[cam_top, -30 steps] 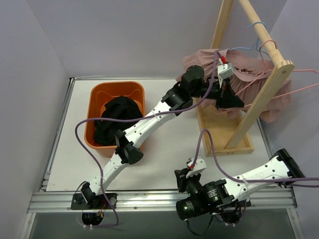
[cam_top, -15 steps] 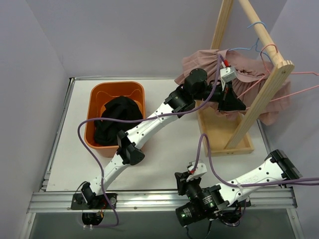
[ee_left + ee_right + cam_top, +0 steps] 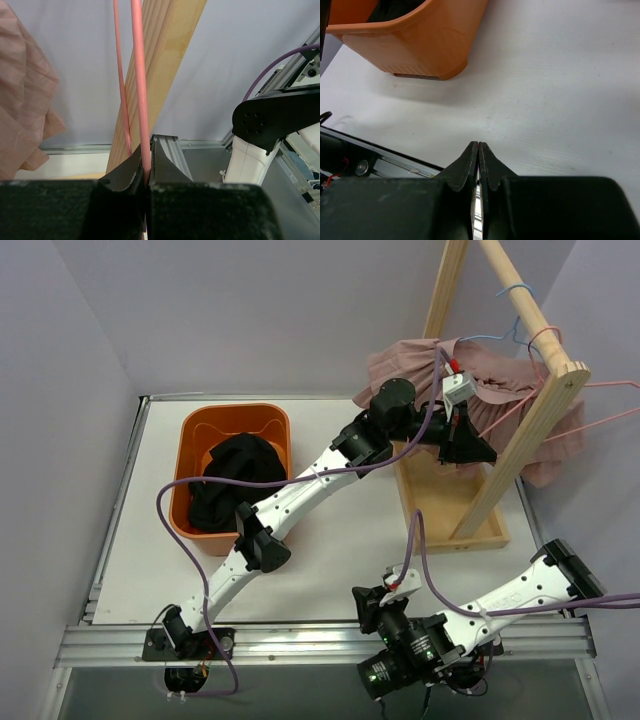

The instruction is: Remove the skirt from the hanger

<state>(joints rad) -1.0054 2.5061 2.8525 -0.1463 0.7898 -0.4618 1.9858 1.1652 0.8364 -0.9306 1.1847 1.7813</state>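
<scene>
Where the left claw (image 3: pixel 146 169) reaches into the rack, its two dark fingers are pinched on one thin pink wire of the hanger (image 3: pixel 138 75). The wire runs straight up out of the grip. A second pink wire rises just beside it, outside the fingers. Directly behind both stands a slanted post of the wooden rack (image 3: pixel 165 55).

The skirt (image 3: pixel 25 100), pink crinkled cloth, hangs at the left edge of the left wrist view, apart from the fingers. From above, it sits bunched over the hanger at the rack's top rail, spreading on both sides of the left claw and partly hanging to the right of the slanted post. It is not off the hanger. A blue hanger (image 3: pixel 510 295) hooks over the rail farther up.

Right claw (image 3: pixel 478 154): tips pressed together, nothing between them, low over the white tabletop (image 3: pixel 330 540) near the front rail. Beyond it sits the orange bin (image 3: pixel 195 430), with a black garment (image 3: pixel 235 475) heaped inside.
</scene>
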